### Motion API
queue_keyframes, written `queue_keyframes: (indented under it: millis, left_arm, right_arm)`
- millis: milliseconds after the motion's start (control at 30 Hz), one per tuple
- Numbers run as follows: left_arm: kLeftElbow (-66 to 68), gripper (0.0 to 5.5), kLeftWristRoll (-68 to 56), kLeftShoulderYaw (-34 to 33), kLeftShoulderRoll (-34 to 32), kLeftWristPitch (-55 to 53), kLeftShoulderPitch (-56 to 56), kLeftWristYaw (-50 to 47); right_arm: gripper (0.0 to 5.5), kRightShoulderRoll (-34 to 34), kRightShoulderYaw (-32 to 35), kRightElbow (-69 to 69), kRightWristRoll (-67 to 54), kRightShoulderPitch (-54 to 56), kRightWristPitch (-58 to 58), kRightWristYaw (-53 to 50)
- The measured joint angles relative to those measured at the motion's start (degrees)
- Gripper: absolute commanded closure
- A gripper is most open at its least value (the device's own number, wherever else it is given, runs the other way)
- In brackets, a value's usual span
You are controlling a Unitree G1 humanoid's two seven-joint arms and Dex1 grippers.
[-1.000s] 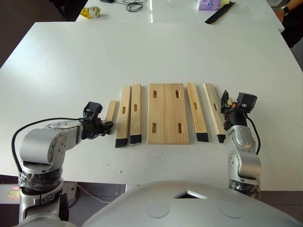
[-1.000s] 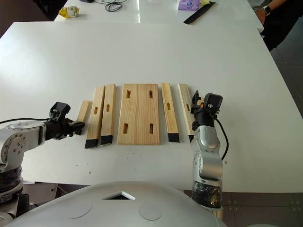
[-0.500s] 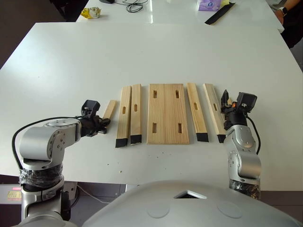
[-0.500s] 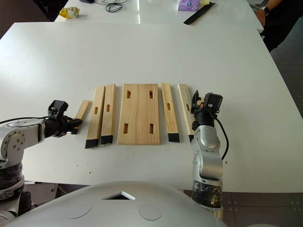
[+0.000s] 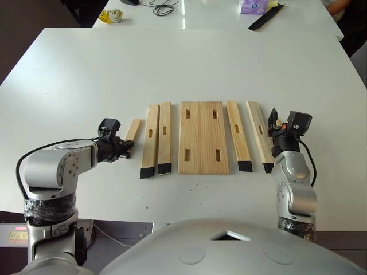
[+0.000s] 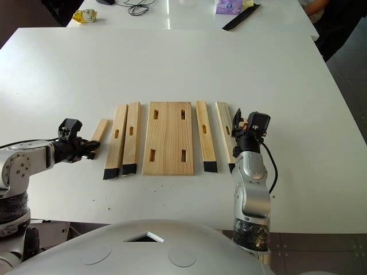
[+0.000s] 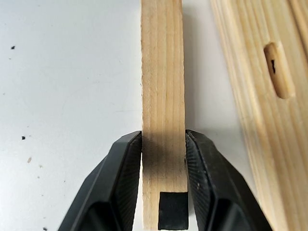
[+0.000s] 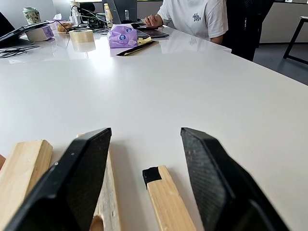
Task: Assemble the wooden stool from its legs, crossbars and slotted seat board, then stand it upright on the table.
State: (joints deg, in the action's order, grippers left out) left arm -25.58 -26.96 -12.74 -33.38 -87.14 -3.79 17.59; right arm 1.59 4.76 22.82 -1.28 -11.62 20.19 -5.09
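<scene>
The slotted seat board (image 5: 201, 137) lies flat mid-table. Two legs (image 5: 150, 137) (image 5: 164, 135) lie to its left and two more (image 5: 237, 135) (image 5: 258, 134) to its right. A short crossbar (image 5: 133, 131) lies left of the legs. My left gripper (image 5: 123, 150) is at its near end. In the left wrist view both fingers (image 7: 126, 168) press the sides of the crossbar (image 7: 162, 72). My right gripper (image 5: 276, 121) stands open beside the outer right leg. A second short crossbar (image 8: 166, 199) with a black end lies on the table below its fingers (image 8: 82, 168).
The white table (image 5: 183, 69) has wide bare room beyond the parts and to both sides. Its front edge runs close below the arms. A second table behind holds a purple pack (image 5: 253, 6), a yellow object (image 5: 110, 14) and a black strip (image 5: 265, 16).
My left gripper has shifted a little left, away from the legs, and its fingers now sit on the short crossbar's near end. The right arm has not moved.
</scene>
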Motion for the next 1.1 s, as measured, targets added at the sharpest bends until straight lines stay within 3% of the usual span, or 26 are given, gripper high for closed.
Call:
queue_keyframes:
  millis: [333, 533, 767, 1100]
  left_arm:
    - [3.54, 4.17, 4.52, -0.08, -0.29, 7.99, -5.06, -1.95]
    - [6.00, 4.17, 8.07, -0.68, -0.80, 22.15, -9.69, -2.38]
    - [3.71, 4.17, 0.86, -0.52, 4.19, 38.47, -16.94, 7.35]
    - [4.02, 4.17, -19.19, 2.57, 8.13, 42.00, -19.30, 27.87]
  right_arm:
    - [2.80, -3.27, 2.54, -0.77, -0.73, 3.93, 0.49, 1.83]
    - [2.80, -7.87, 8.15, -1.39, -7.61, 8.63, 1.81, 7.85]
    - [2.80, -18.39, 17.79, -2.28, -33.22, 21.51, 13.57, 24.14]
    - [2.80, -34.29, 9.92, -6.63, -48.87, 30.99, 24.84, 54.87]
